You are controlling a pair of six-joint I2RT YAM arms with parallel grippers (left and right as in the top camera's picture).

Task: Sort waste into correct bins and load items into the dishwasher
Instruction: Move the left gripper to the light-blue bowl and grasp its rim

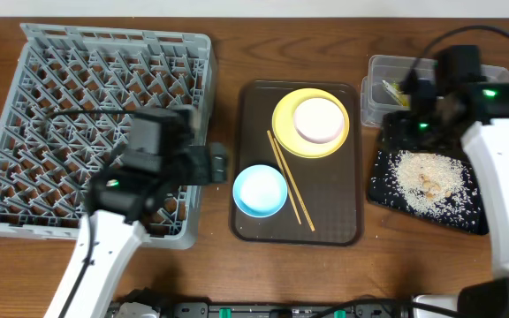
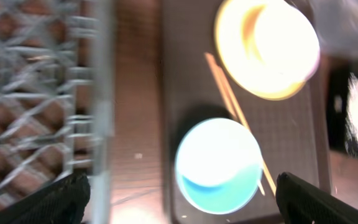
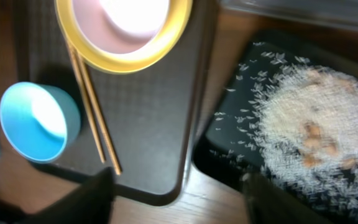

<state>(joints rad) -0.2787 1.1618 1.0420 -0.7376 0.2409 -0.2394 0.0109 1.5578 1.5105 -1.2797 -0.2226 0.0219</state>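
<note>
Just beside chopsticks (image 1: 290, 179), light blue bowl (image 1: 260, 190).

Found rack (image 1: 87, 124) far left on surface (image 1: 224, 53). Serving tray (image 1: 325, 212) sat at centre, carrying plate (image 1: 283, 119) at rear with bowl (image 1: 318, 119) on it, second bowl (image 1: 260, 190) front left, chopsticks (image 1: 290, 179) laid diagonally just right of that. Spotted tub (image 1: 376, 75) rear right, wrapper (image 1: 389, 91) inside. Flat tray (image 1: 385, 181) lay just in front of tub, rice scraps (image 1: 427, 177) on it.
</note>
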